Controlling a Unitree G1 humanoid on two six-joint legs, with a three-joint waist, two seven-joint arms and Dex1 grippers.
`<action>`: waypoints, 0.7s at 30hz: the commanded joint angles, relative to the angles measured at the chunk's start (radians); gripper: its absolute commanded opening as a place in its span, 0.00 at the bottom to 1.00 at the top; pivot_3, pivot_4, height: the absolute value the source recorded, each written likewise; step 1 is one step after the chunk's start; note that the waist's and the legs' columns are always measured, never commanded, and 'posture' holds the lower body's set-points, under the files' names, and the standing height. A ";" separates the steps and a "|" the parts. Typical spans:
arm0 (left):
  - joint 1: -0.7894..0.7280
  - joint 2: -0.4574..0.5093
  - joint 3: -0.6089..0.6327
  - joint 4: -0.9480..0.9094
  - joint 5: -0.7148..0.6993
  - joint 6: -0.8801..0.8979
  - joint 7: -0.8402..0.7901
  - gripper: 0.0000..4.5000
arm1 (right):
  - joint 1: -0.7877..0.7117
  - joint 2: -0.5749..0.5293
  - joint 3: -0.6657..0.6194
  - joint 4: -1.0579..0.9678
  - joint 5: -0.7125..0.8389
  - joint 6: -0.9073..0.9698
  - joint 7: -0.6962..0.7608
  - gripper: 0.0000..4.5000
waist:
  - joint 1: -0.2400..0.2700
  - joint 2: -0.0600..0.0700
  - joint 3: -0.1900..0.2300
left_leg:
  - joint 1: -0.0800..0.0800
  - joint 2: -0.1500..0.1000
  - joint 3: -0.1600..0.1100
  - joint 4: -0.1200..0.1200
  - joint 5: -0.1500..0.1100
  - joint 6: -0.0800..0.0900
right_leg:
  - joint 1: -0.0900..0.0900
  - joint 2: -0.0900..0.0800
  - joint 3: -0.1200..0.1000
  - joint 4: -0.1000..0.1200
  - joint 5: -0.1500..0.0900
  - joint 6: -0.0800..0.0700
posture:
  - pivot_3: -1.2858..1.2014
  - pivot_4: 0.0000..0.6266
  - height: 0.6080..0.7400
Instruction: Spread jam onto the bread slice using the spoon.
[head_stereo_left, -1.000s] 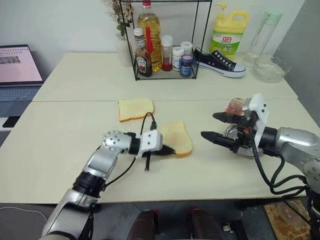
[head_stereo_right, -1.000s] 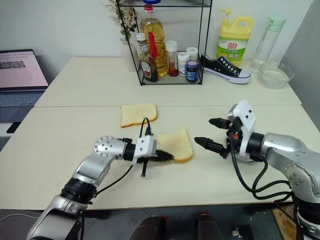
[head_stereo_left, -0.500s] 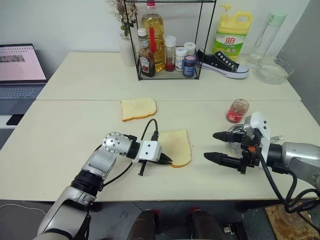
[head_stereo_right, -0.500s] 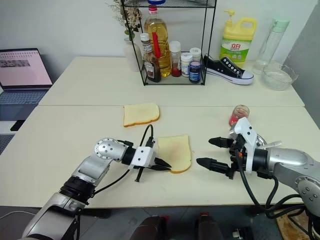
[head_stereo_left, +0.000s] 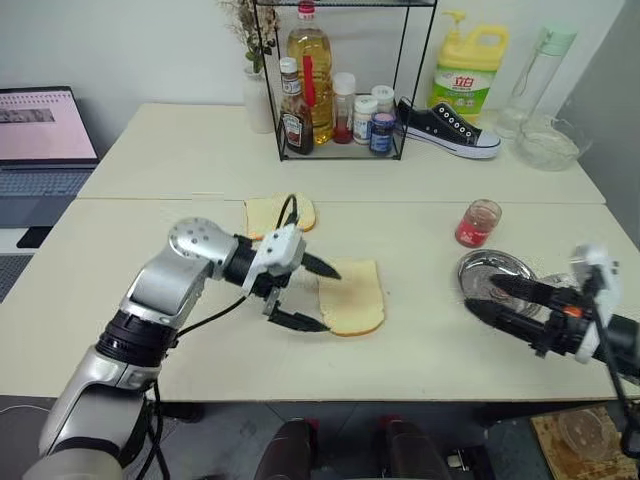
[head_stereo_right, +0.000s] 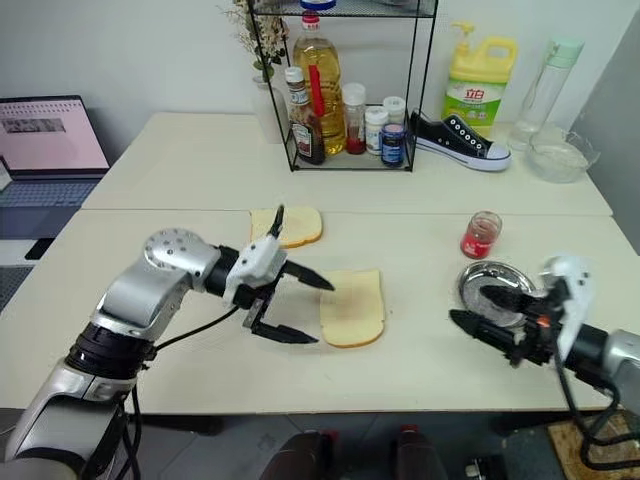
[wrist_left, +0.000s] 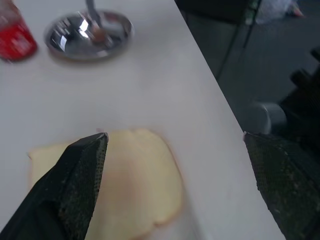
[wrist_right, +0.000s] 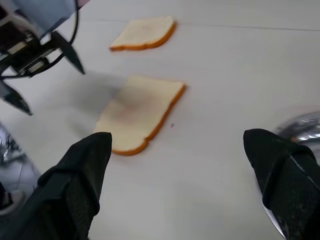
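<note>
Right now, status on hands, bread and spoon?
Both hands open, empty: left hand above bread slice's near edge, right hand by steel dish. Spoon in dish. Nothing blocking.

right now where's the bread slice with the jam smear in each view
Left eye view: the bread slice lies mid-table, beside the open left gripper.
Right eye view: it lies near the centre, the same way.
Left wrist view: it lies low, between the fingers.
Right wrist view: it lies mid-picture, faintly reddish at its middle.
Shared landmark: the round steel dish beyond the slice.
</note>
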 joint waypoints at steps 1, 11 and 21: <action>-0.046 -0.085 0.013 -0.004 0.007 -0.001 0.111 0.98 | 0.033 0.066 -0.083 0.060 -0.036 -0.069 -0.085 1.00 | 0.002 0.000 0.000 | 0.001 0.000 0.000 0.000 0.000 0.000 | 0.000 0.000 0.001 0.000 0.000 0.000 | 0.52 0.24 1.00; -0.072 -0.258 -0.048 0.061 0.081 -0.037 0.246 0.98 | -0.103 0.179 -0.084 0.436 -0.089 -0.162 -0.146 1.00 | -0.011 0.002 -0.001 | 0.009 0.000 0.004 -0.004 0.000 0.000 | 0.005 0.000 0.004 -0.001 0.000 0.000 | 0.52 0.24 1.00; -0.040 -0.271 -0.054 0.005 0.064 0.003 0.273 0.98 | -0.289 0.140 -0.064 0.727 -0.128 -0.169 -0.124 1.00 | -0.018 0.003 -0.001 | 0.009 0.000 0.004 -0.005 0.000 0.000 | 0.005 0.000 0.005 -0.001 0.000 0.000 | 0.52 0.24 1.00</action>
